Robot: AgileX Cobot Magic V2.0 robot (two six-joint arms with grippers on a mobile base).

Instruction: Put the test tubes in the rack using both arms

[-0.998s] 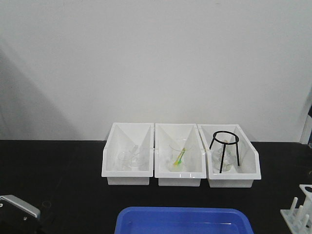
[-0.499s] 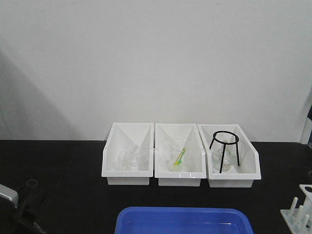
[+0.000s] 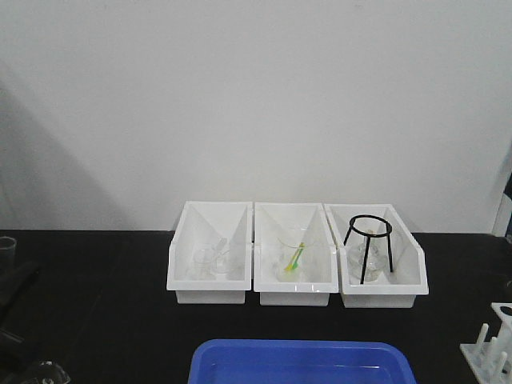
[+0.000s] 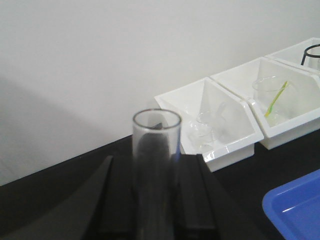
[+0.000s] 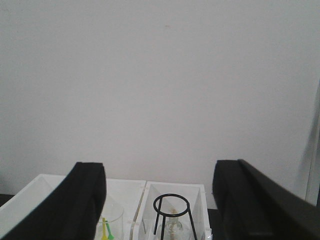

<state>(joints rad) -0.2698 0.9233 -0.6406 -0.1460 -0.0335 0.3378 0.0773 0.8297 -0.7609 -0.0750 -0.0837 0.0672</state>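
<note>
The fingers of the left gripper point(image 4: 156, 162) are closed on one upright test tube point(image 4: 156, 132), whose lower end is cut off by the frame edge. The fingers of the right gripper point(image 5: 159, 172) are spread wide, with nothing between them. The rack point(image 3: 490, 352) is only partly seen at 4 o'clock in the front view.

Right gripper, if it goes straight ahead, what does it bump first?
Likely the black tripod ring in the white bin, seen low between the fingers of the open right gripper. Depth is unclear; it might pass above it.
</note>
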